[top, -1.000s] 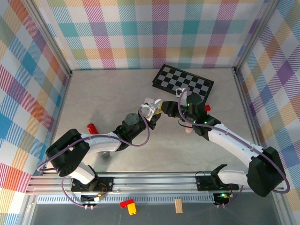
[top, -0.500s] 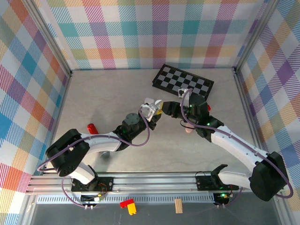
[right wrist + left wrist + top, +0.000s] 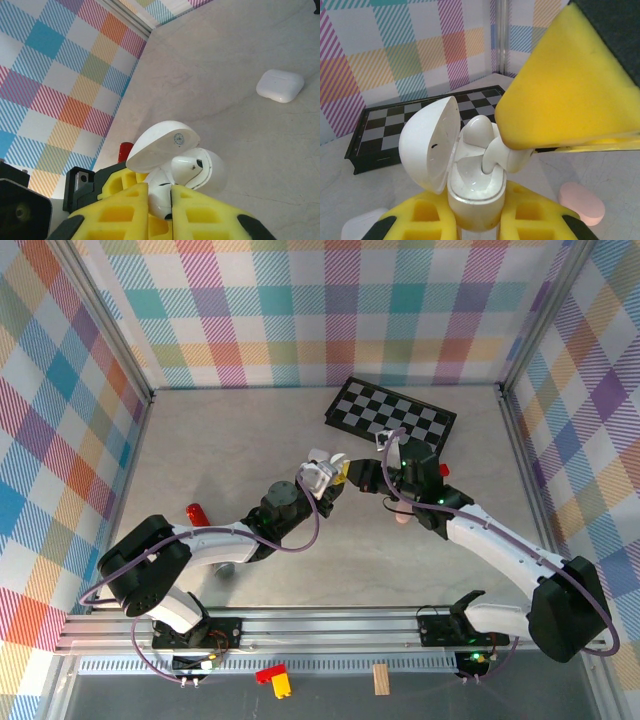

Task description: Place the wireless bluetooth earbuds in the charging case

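Note:
My left gripper [image 3: 475, 222] is shut on the base of a white charging case [image 3: 474, 197], held upright with its lid [image 3: 427, 145] swung open to the left. One white earbud [image 3: 479, 131] sits in the far socket. My right gripper [image 3: 171, 200] is shut on a second white earbud [image 3: 162, 196], whose stem [image 3: 492, 159] points down at the near socket's mouth. In the top view the two grippers meet at mid-table, left gripper [image 3: 322, 480] and right gripper [image 3: 352, 478], with the case [image 3: 318, 471] between them.
A folded chessboard [image 3: 390, 418] lies behind the grippers. A pink case [image 3: 581, 201] rests on the table to the right, and a closed white case [image 3: 280, 85] lies farther off. A red cylinder [image 3: 197, 513] sits left, and a small red block [image 3: 441, 469] right.
The right arm drifted slightly right, then came back left toward the case. The left arm and the case have stayed still.

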